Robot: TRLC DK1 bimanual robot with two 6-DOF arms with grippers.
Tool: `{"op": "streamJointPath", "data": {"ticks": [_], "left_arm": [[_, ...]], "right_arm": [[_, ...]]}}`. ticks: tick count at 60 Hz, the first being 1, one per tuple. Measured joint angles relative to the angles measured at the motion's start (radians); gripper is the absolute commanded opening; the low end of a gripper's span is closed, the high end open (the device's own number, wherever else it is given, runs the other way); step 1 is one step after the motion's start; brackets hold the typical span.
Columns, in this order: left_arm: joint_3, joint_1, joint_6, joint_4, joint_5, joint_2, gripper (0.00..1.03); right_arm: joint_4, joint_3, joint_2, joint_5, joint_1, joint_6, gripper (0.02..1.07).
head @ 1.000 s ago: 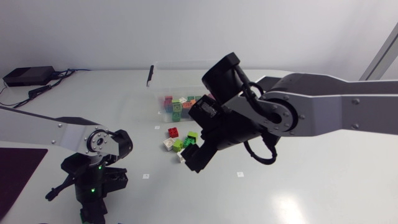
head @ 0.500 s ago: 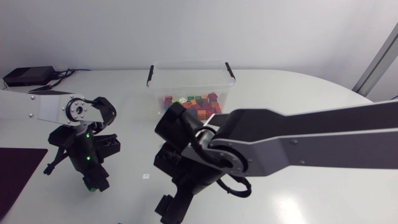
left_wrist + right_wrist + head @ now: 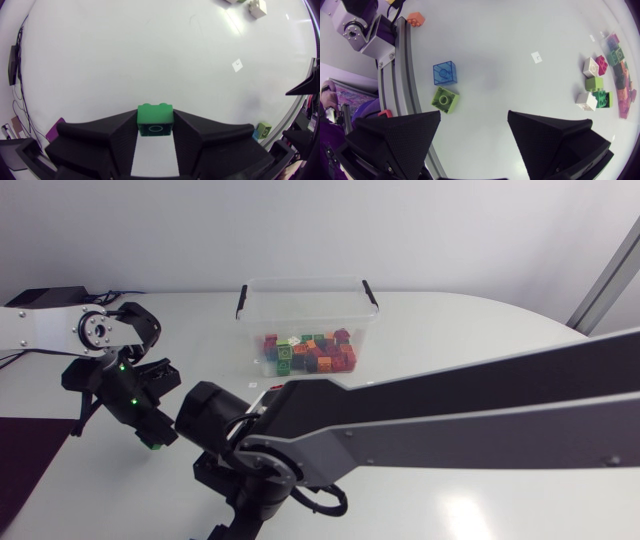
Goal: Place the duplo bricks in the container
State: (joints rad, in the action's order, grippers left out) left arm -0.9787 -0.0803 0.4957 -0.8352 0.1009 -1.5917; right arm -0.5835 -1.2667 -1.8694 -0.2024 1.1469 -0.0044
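Your left claw (image 3: 155,123) is clamped on a green brick (image 3: 155,112), one finger each side, over the bench (image 3: 150,50). Your right claw (image 3: 475,116) is spread wide, with a blue brick (image 3: 445,73) and a lime brick (image 3: 445,99) just ahead of one finger. The container (image 3: 300,281) sits well apart from both, bricks inside.

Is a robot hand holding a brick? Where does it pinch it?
The left gripper pinches a green brick by its two opposite sides, at its fingertips. The right gripper is open and holds nothing.

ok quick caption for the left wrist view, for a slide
Left gripper clamps a green brick over the white table, loose bricks far ahead.
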Motion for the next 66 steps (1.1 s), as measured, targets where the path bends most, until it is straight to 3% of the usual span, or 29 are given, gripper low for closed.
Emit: {"op": "streamJointPath", "data": {"ticks": [37, 66], "left_arm": [[-0.059, 0.083, -0.006, 0.007, -0.053, 0.015, 0.16], [-0.147, 0.115, -0.029, 0.007, -0.12, 0.024, 0.16]], "right_arm": [[-0.099, -0.131, -0.137, 0.069, 0.114, 0.133, 0.98], [-0.162, -0.212, -0.201, 0.111, 0.155, 0.171, 0.88]]}}
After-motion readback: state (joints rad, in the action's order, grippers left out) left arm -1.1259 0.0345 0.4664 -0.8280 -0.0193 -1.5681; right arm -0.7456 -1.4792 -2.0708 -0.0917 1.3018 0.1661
